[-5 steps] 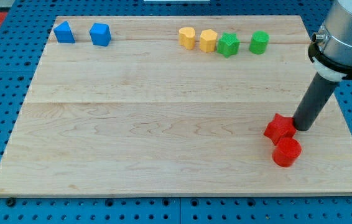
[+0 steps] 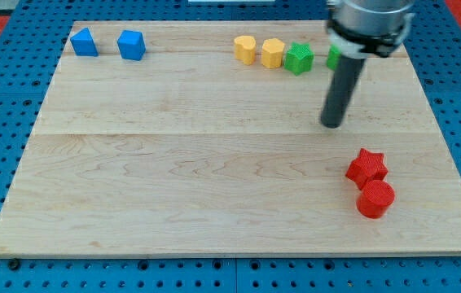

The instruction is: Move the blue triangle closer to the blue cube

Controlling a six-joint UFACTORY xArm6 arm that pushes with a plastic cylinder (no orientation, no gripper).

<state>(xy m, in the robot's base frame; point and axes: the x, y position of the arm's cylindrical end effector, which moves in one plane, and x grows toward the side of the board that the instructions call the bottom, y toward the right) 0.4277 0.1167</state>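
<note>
The blue triangle (image 2: 84, 42) lies at the board's top left corner. The blue cube (image 2: 131, 45) lies just to its right, a small gap between them. My tip (image 2: 331, 124) rests on the board right of centre, far to the right of both blue blocks. It stands below the green blocks and above the red ones, touching none.
Along the top edge lie a yellow heart (image 2: 245, 49), a yellow hexagon-like block (image 2: 273, 53), a green star (image 2: 299, 59) and a green block (image 2: 334, 55) partly hidden behind the rod. A red star (image 2: 366, 168) and a red cylinder (image 2: 375, 198) sit at lower right.
My tip has moved up and to the left, away from the red star it was beside. No block has moved.
</note>
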